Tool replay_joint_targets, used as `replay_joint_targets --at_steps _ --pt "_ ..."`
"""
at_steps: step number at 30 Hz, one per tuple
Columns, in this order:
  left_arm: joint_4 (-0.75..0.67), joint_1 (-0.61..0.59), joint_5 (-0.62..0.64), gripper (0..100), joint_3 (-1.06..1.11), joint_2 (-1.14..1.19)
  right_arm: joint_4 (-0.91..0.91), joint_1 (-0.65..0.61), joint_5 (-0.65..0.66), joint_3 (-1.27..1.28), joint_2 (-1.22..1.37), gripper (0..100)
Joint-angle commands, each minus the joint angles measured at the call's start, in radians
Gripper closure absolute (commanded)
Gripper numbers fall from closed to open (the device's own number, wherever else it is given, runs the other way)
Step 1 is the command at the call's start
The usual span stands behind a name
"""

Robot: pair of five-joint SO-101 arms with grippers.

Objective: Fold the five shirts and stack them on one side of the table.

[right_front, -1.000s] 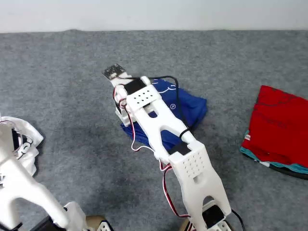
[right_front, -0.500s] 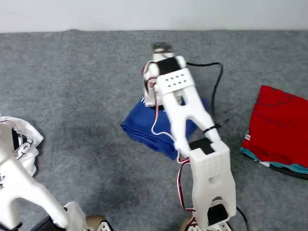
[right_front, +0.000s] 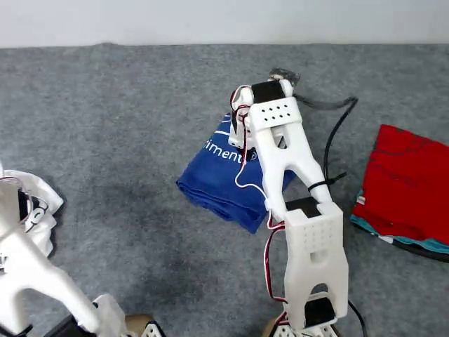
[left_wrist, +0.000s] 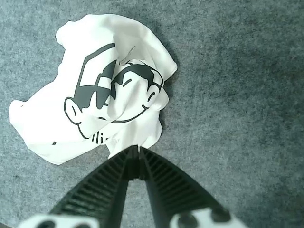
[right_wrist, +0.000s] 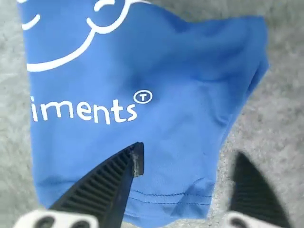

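On the table (right_front: 105, 105), the middle shirt (right_front: 217, 179) lies between the left shirt (right_front: 38, 203) and the shirt pile (right_front: 403, 189) — apart from both.

Folded shirt (right_front: 210, 179): blue, white lettering
Crumpled shirt (left_wrist: 102, 95): white, black cartoon print
Stacked shirt (right_front: 407, 175): red, teal edge beneath
Tabletop (right_front: 105, 126): grey

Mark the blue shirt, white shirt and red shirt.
blue shirt (right_front: 214, 177), high view, folded left half.
white shirt (left_wrist: 95, 90), left wrist view, middle, at the cartoon print.
red shirt (right_front: 407, 181), high view, middle of the top layer.

Overhead and close right-wrist cameras share blue shirt (right_front: 216, 181).
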Motion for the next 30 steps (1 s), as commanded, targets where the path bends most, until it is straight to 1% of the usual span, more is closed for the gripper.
replay_joint_targets --at_steps 1,10,14,18,19,22,27,30 --pt "0.005 0.008 -0.014 100 -0.005 0.002 -0.016 0.008 -0.040 -0.049 0.007 52.2" --pt "0.005 0.008 -0.014 100 -0.005 0.002 -0.117 0.012 -0.044 -0.049 0.127 51.9" --pt "0.005 0.008 -0.014 100 -0.005 0.002 -0.176 0.012 -0.069 -0.049 0.199 52.0" --pt "0.006 0.008 -0.014 100 -0.005 0.002 -0.196 0.010 -0.071 -0.049 0.265 52.3" --pt "0.008 0.008 -0.014 100 -0.005 0.002 -0.194 0.010 -0.071 -0.049 0.282 53.7" --pt "0.009 0.008 -0.014 100 -0.005 0.002 -0.186 0.019 -0.071 -0.051 0.294 64.0" --pt "0.006 0.008 -0.014 100 -0.005 0.002 -0.186 0.022 -0.066 -0.051 0.294 88.3" --pt "0.006 0.008 -0.014 100 -0.005 0.002 -0.186 0.022 -0.064 -0.051 0.294 96.8"
